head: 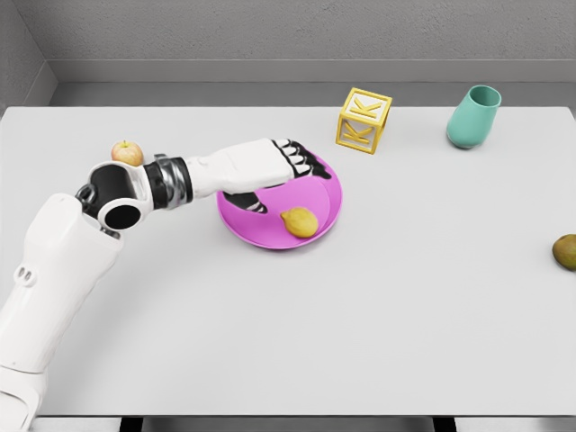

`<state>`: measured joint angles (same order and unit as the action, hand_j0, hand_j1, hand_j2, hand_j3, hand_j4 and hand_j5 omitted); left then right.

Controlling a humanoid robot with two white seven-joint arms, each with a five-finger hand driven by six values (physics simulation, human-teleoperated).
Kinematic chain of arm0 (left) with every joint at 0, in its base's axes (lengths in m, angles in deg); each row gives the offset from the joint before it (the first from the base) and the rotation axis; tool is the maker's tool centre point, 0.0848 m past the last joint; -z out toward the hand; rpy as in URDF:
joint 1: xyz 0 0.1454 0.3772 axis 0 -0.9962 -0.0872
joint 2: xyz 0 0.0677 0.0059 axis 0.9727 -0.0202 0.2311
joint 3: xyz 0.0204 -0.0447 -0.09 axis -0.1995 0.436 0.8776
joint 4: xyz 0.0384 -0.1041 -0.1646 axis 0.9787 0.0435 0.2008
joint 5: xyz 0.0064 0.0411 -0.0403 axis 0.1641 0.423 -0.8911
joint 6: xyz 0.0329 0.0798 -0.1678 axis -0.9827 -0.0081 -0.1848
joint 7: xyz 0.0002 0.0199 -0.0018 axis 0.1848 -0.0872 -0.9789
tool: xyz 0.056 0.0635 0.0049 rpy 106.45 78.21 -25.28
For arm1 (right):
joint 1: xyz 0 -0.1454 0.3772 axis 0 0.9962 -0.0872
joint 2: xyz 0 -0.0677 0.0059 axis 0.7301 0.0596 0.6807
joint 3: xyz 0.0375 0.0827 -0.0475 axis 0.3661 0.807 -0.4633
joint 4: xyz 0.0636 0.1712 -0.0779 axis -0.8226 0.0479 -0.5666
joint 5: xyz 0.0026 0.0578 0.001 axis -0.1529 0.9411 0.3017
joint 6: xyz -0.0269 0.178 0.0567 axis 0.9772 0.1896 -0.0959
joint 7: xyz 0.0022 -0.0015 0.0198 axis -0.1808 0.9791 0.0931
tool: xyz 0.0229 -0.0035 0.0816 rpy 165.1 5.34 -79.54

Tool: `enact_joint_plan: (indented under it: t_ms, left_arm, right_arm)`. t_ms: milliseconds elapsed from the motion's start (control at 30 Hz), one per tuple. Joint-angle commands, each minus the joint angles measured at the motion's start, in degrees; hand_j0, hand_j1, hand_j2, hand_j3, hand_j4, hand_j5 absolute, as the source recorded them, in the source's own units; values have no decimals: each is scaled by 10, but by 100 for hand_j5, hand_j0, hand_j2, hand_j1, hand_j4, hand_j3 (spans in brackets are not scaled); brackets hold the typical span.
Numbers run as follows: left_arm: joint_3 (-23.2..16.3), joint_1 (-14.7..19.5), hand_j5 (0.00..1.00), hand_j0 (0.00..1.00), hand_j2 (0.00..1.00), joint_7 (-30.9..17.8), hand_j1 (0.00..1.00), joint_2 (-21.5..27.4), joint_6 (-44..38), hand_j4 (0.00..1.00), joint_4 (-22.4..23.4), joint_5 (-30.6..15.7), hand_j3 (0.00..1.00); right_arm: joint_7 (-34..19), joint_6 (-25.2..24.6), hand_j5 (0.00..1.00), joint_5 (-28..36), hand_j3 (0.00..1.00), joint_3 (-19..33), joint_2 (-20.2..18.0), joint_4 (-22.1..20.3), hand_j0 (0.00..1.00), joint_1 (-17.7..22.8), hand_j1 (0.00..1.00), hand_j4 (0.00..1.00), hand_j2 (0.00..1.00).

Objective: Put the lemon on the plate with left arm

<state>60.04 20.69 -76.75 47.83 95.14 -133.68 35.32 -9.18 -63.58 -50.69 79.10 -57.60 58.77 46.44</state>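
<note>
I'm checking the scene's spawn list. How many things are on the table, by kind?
Fruit: 3 (lemon, apple, brownish fruit at the right edge)
Plate: 1
Letter block: 1
Teal cup: 1
Total: 6

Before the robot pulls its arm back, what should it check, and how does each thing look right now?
1. Lemon lies on the plate: ok.
2. Left robot hand holds nothing, fingers spread above the plate: ok.
3. Lemon sits apart from the fingers, so pulling away should not drag it: ok.
4. Lemon at rest, not rolling: cannot tell from one picture.
5. Apple sits close behind the forearm, possibly in the retreat path: not ok.
6. Letter block stands clear of the hand: ok.
</note>
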Motion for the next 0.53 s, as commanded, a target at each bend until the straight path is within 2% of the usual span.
enact_joint_plan:
  t_ms: [0, 67, 100, 133, 200, 267, 367, 500]
  left_arm:
    - [-4, 0, 100, 100, 100, 0, 100, 36, -2, 100, -28, -48, 100]
    - [-4, -23, 100, 100, 100, 0, 100, 126, -2, 100, -95, -114, 100]
    - [-4, -26, 100, 100, 100, 0, 100, 176, -2, 100, -108, -149, 100]
    - [-3, -27, 100, 100, 100, 0, 100, 237, -2, 100, -105, -178, 100]
    - [2, -44, 100, 100, 100, 0, 100, 320, -2, 100, -100, -192, 100]
    - [5, -45, 100, 100, 100, 0, 100, 353, -2, 100, -61, -208, 100]
    - [15, -45, 100, 100, 100, 0, 100, 376, -2, 100, -6, -208, 100]
    - [15, -54, 100, 100, 100, 0, 100, 378, -2, 100, 9, -204, 100]
  right_arm:
    - [0, 0, 100, 0, 100, 0, 0, 0, 100, 0, 100, 100, 100]
    - [0, 0, 100, 0, 100, 0, 0, 0, 100, 0, 100, 100, 100]
    - [0, 0, 100, 0, 100, 0, 0, 0, 100, 0, 100, 100, 100]
    - [0, 0, 100, 0, 100, 0, 0, 0, 100, 0, 100, 100, 100]
    - [0, 0, 100, 0, 100, 0, 0, 0, 100, 0, 100, 100, 100]
    - [0, 0, 100, 0, 100, 0, 0, 0, 100, 0, 100, 100, 100]
    - [0, 0, 100, 0, 100, 0, 0, 0, 100, 0, 100, 100, 100]
    - [0, 0, 100, 0, 100, 0, 0, 0, 100, 0, 100, 100, 100]
